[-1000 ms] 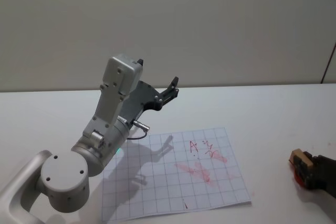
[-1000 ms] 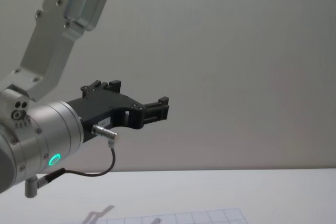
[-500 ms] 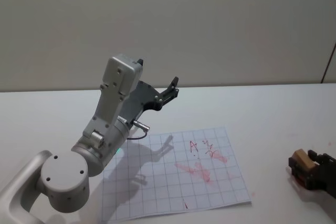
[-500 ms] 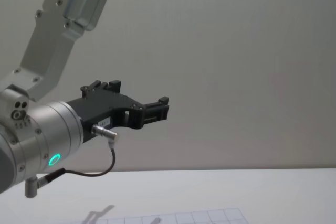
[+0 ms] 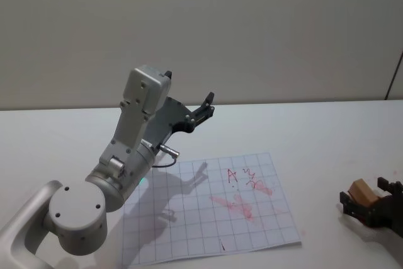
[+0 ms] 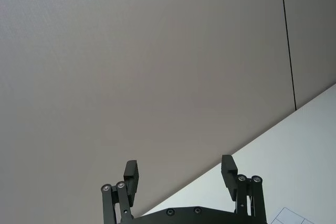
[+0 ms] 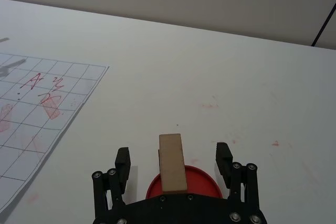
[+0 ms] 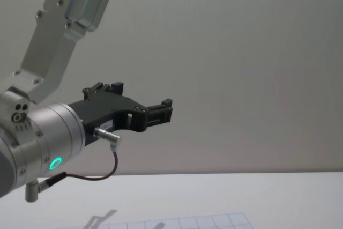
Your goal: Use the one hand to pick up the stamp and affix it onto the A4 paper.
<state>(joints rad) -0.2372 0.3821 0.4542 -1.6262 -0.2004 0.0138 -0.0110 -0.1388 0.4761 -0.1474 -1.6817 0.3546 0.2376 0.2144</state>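
The stamp [image 7: 172, 162], a light-brown wooden block, stands on a round red ink pad [image 7: 201, 179] on the white table. My right gripper [image 7: 173, 151] is open around it, one finger on each side with a gap to the wood. In the head view the stamp [image 5: 361, 189] and the right gripper [image 5: 365, 193] sit at the far right edge, to the right of the A4 paper [image 5: 208, 209]. The gridded sheet carries red marks and smears [image 7: 37, 108]. My left gripper [image 5: 206, 102] is raised above the paper's far edge, open and holding nothing.
The left arm's silver body [image 5: 113, 174] with its green light overhangs the paper's left side and casts a shadow on it. Faint red stains [image 7: 210, 106] dot the bare white table between paper and pad. A plain wall [image 8: 241, 79] stands behind the table.
My right gripper was shut on the stamp a second ago; its fingers have spread apart and the stamp now stands free on the red pad. The left arm has not moved.
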